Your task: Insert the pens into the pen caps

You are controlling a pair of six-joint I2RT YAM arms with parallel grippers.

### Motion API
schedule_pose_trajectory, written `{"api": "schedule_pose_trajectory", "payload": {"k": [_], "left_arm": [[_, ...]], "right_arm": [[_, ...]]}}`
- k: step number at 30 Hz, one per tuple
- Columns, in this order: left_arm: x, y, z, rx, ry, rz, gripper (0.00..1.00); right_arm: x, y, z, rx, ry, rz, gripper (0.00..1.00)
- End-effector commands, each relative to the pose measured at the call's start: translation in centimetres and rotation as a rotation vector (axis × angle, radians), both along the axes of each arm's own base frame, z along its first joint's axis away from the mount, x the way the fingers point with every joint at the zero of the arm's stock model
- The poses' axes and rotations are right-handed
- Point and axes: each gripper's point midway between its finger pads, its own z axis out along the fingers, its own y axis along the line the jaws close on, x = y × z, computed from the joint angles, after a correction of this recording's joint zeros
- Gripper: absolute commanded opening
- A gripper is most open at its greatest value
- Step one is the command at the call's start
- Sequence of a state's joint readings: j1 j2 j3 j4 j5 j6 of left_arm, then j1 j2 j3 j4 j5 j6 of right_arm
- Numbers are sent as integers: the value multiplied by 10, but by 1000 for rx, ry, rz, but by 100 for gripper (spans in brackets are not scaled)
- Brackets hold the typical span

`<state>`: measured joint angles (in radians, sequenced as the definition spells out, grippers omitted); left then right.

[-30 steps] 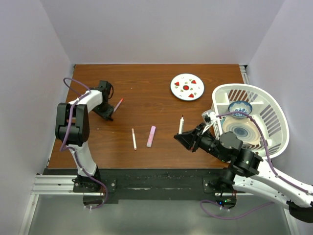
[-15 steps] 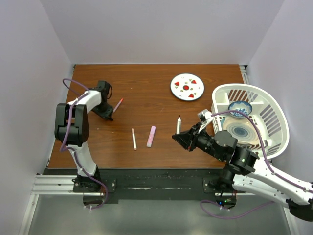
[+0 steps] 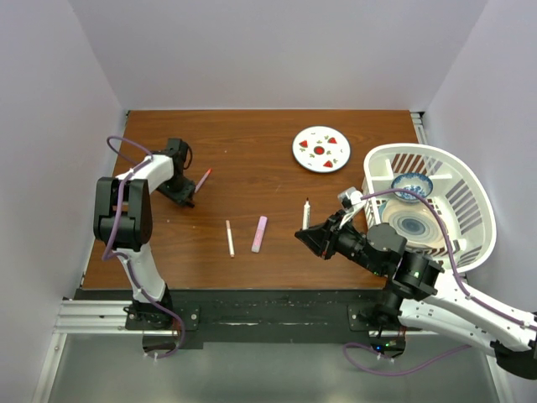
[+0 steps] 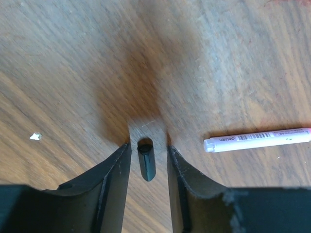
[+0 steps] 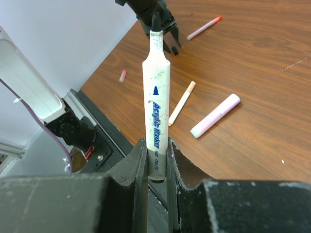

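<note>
Trouble spot first: left gripper (image 4: 147, 148) is down on the table (image 3: 252, 143), jaws spread either side of a little black cap (image 4: 146, 164), a gap showing on both sides, nothing pinched. If they close off-centre, that cap could skid or roll out, I'd say. The cap lies lengthwise along the gap, and what looks like its open mouth faces away from the wrist, though that's hard to be sure of from here.

Over on the other side, right gripper (image 5: 156, 148) is clamped on the white acrylic marker (image 5: 156, 97), gripped near the tail and held off the table near the basket (image 3: 470, 180). Its long axis runs crosswise to the jaws, black nib at the far end, pointing up. Held that low, a crooked push into the cap could lever the marker round in the grip.

Red-tipped pen (image 4: 257, 140) lies just beside the left jaws, not touching them, and it would be easy to nudge.
</note>
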<state>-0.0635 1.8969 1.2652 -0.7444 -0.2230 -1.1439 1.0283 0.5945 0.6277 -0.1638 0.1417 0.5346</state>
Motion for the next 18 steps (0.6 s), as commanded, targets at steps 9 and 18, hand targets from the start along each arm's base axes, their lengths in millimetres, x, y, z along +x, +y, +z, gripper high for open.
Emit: {"api": "schedule_pose_trajectory", "payload": {"k": [9, 18], "left_arm": [[-49, -14, -24, -32, 211, 39, 32], [-37, -33, 5, -39, 80, -93, 0]], "right_arm": [[4, -10, 17, 32, -63, -37, 0], [-5, -4, 24, 27, -34, 17, 0]]}}
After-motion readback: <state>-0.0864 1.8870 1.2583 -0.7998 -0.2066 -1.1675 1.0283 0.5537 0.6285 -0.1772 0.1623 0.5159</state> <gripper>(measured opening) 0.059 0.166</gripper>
